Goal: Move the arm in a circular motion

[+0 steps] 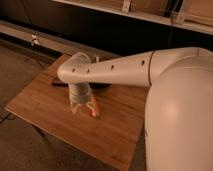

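your arm (117,70) fills the right side of the view. a big rounded cream-white shoulder bulges in the lower right, and from it a thick tube segment with a row of small dark holes reaches leftward and slightly down across the middle. it ends in a bulbous joint over the far left part of the wooden table (40,112), where the wrist turns straight down.

the gripper (83,105) hangs below that joint, pointing at the tabletop, touching the wood or clear of it — you cannot tell which. whether the gripper is parted or closed you cannot tell either. just beside it on the right sits a small orange patch (94,112), and you cannot tell if it belongs to the gripper or is a separate thing.

behind the arm, toward the far edge of the table, lies a dark flat object (59,83), partly hidden by the tube and showing again on the other side of the wrist. the table is a light wood slab set at an angle, one corner toward the lower left, standing on a grey floor (20,65). beyond it a pale ledge (55,44) runs along a dark wall — a white wall socket (34,39) sits on it at the upper left
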Controlling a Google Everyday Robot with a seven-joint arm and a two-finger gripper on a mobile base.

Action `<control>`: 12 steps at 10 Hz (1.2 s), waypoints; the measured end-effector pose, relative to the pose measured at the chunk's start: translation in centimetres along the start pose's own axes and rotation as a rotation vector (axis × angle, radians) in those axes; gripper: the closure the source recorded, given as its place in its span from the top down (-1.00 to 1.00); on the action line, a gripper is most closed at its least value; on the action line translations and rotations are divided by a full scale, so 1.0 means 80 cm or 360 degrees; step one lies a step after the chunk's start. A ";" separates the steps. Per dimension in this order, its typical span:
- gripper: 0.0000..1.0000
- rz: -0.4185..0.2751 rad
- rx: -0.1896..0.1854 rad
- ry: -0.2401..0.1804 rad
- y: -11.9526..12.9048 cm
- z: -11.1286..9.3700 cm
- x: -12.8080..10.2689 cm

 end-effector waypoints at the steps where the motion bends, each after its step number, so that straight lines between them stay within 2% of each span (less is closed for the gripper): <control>1: 0.30 0.0000 0.0000 0.0000 0.000 0.000 0.000; 3: 0.30 0.0000 0.0008 0.0000 -0.001 -0.001 0.000; 5: 0.30 0.0012 0.0071 -0.0018 -0.015 -0.009 -0.010; 6: 0.30 0.0001 0.0141 -0.0031 -0.019 -0.017 -0.020; 9: 0.30 -0.0067 0.0254 -0.0090 -0.014 -0.045 -0.057; 10: 0.30 -0.0085 0.0270 -0.0106 -0.012 -0.050 -0.066; 12: 0.30 -0.0182 0.0328 -0.0140 0.011 -0.062 -0.099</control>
